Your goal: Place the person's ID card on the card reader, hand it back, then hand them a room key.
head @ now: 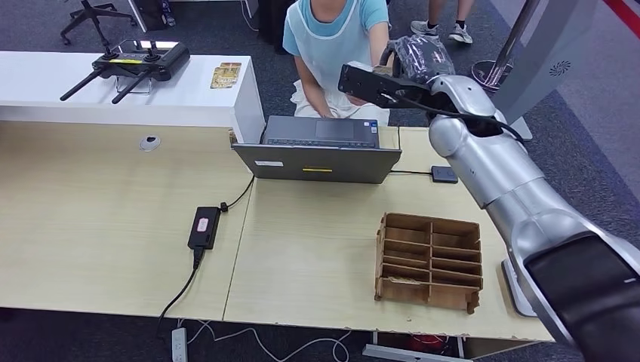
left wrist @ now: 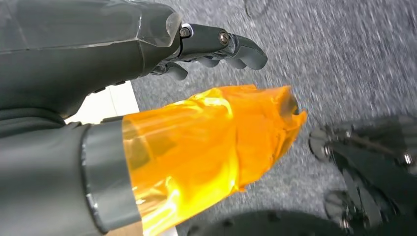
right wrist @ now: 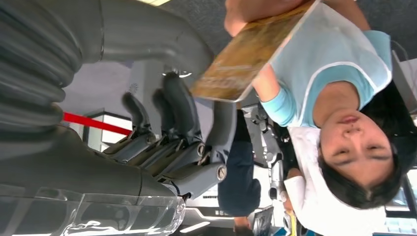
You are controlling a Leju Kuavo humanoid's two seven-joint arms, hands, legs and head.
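From the head view, the silver right arm is reaching across the far edge of the pale wood-grain table (head: 113, 226) toward a seated person (head: 336, 45) in a light blue top. The right hand (head: 411, 60), dark and wrapped in glossy film, is hanging just in front of that person, past the open grey laptop (head: 321, 151). A brown slotted organiser (head: 430, 260) with many compartments is standing on the near right of the table, and a small dark card reader (head: 444, 174) is lying flat beside the laptop.

From the left wrist view, the left hand (left wrist: 147, 64) is hanging over grey carpet, its dark fingers curled loosely and apart, its thumb wrapped in crinkled orange film, holding nothing.

From the right wrist view, the right hand's dark fingers (right wrist: 172, 123) are spreading apart with nothing in them. The ID card (right wrist: 251, 51), a flat golden-brown rectangle with a pale edge, is being held by the person's hand (right wrist: 255, 10), its long axis slanting toward the fingers, one end just beside them.
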